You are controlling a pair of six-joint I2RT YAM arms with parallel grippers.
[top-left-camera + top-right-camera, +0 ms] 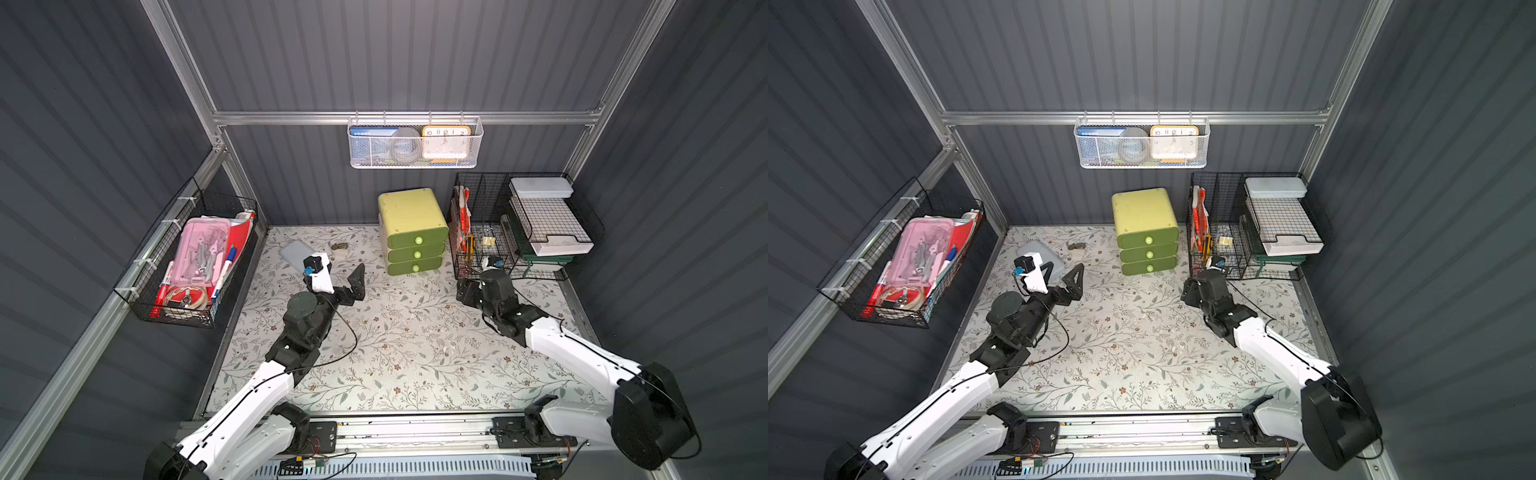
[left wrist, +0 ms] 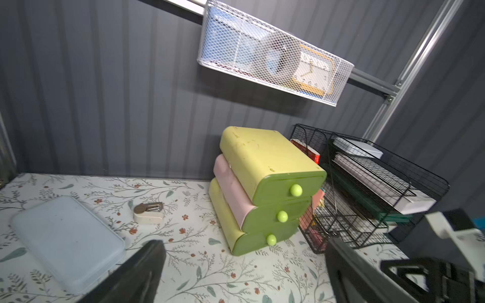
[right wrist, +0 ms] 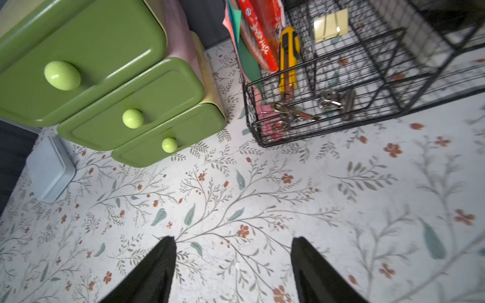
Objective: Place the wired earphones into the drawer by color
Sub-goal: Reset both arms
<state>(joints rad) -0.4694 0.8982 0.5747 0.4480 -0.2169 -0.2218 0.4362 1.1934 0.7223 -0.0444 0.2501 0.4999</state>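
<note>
No wired earphones show in any view. The drawer unit [image 1: 413,232] [image 1: 1146,232] stands at the back middle of the table, yellow-green with three green fronts and pale knobs, all three shut. The left wrist view shows the drawer unit [image 2: 267,189] with a pink middle body. My left gripper [image 1: 357,286] [image 2: 244,251] hovers left of it, open, with only tabletop between its fingers. My right gripper [image 1: 463,291] [image 3: 233,240] is low over the table right of the drawer unit [image 3: 105,86], open and empty.
A pale blue flat case [image 1: 297,254] and a small beige stapler [image 1: 340,248] lie at the back left. A black wire organiser [image 1: 519,224] with trays, a yellow knife and clips stands right of the drawers. A white mesh basket [image 1: 415,143] hangs on the back wall and a black basket [image 1: 191,257] on the left wall.
</note>
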